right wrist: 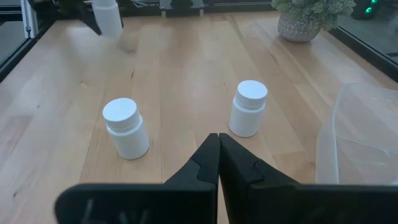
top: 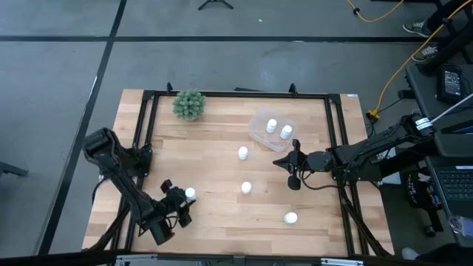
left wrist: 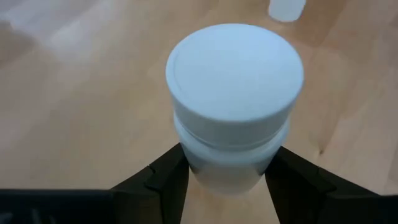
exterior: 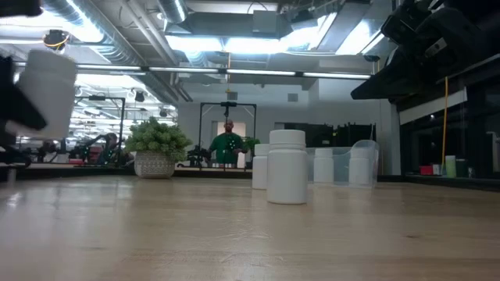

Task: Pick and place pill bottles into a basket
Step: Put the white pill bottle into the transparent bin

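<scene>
Your left pincer (left wrist: 227, 177) grips a pill bottle (left wrist: 233, 102) low on its body, lifted above the desk (top: 214, 214) far from the basket (top: 260, 131), so it could tip loose in transit, while your right pincer (right wrist: 218, 155) waits closed.

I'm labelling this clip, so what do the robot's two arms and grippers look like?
Both arms are black and jointed. The left gripper has two matte black fingers with angular faces. The right gripper has the same black wedge-shaped fingers, tapering to a point. No markings show on either.
</scene>
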Controlling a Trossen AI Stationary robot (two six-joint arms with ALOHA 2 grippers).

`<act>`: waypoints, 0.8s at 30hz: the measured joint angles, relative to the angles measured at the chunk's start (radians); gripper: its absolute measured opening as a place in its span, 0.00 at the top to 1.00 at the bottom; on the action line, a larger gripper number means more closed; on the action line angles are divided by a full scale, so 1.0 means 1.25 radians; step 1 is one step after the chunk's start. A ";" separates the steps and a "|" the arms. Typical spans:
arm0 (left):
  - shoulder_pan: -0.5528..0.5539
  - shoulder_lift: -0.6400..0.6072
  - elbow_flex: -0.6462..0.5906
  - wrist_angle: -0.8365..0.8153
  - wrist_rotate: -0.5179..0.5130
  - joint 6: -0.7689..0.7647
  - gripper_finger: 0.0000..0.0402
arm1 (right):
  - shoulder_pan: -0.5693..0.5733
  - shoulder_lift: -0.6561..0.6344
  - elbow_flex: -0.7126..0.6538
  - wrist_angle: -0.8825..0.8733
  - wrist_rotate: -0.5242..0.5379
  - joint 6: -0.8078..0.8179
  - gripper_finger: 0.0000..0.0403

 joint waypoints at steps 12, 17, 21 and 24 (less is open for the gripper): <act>0.107 -0.157 0.000 0.003 0.003 0.321 0.55 | 0.000 0.000 0.000 -0.001 0.000 -0.001 0.98; 0.133 -0.200 0.000 0.004 0.005 0.418 0.55 | 0.000 0.000 0.000 -0.001 0.000 -0.001 0.98; 0.152 -0.233 0.000 0.030 0.005 0.500 0.55 | 0.000 0.000 0.000 0.006 0.000 0.012 0.98; 0.171 -0.251 0.000 0.050 0.005 0.554 0.55 | -0.002 0.000 0.000 0.021 0.000 0.013 0.98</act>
